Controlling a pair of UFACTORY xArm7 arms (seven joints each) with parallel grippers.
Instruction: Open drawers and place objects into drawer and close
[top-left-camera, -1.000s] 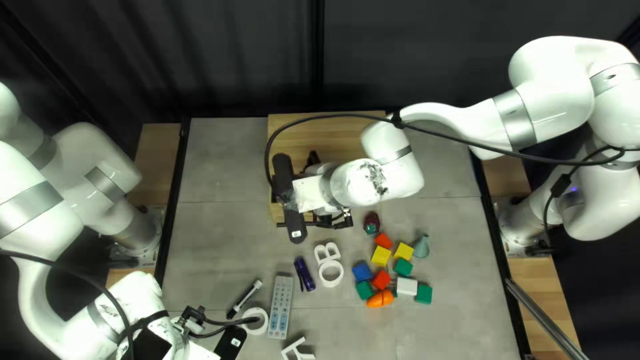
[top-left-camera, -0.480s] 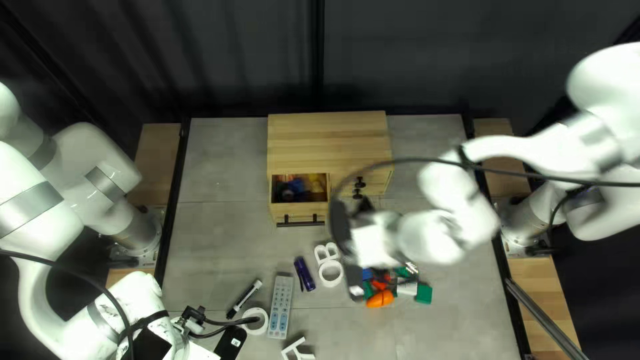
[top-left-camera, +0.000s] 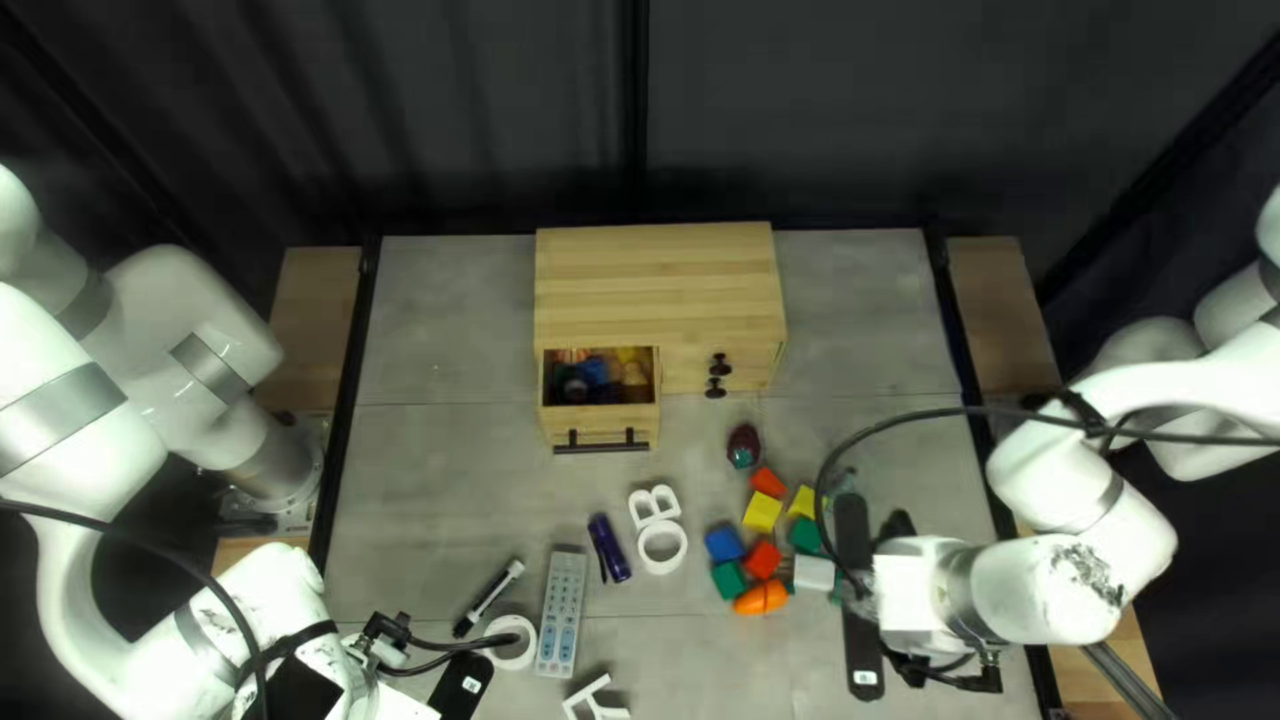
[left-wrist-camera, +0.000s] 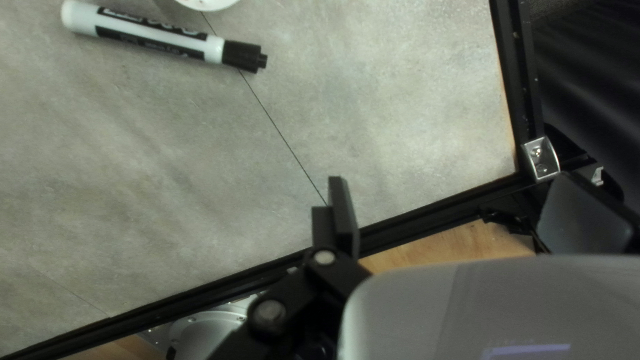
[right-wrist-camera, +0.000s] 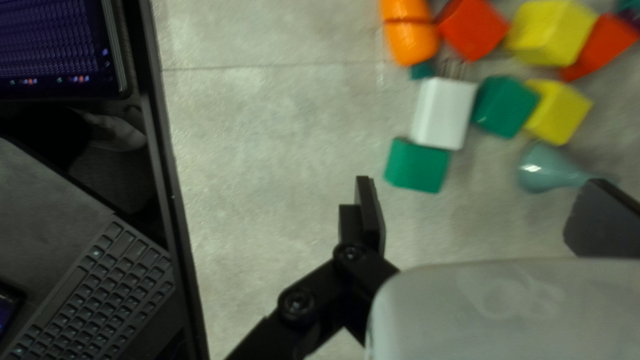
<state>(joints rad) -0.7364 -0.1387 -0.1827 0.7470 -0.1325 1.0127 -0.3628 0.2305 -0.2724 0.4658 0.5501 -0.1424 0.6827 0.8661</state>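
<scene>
The left gripper [left-wrist-camera: 453, 200] hangs with fingers apart above the near left part of the table [top-left-camera: 440, 494]. Toward the far edge, a wooden cabinet's [top-left-camera: 654, 280] stocked drawer [top-left-camera: 600, 424] stands open, uncovered as the right gripper [right-wrist-camera: 480, 193] swung away, probably to fetch another piece. Near the table's right edge, a green block [right-wrist-camera: 417, 167] lies ahead of that gripper's spread, empty fingers, beside a white plug [right-wrist-camera: 444, 115].

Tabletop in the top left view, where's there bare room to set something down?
The widest bare patch on the tabletop lies left of the drawer cabinet, above the marker. Another is right of the cabinet, out to the table's edge. It's crowded among the colored blocks and around the remote.
</scene>
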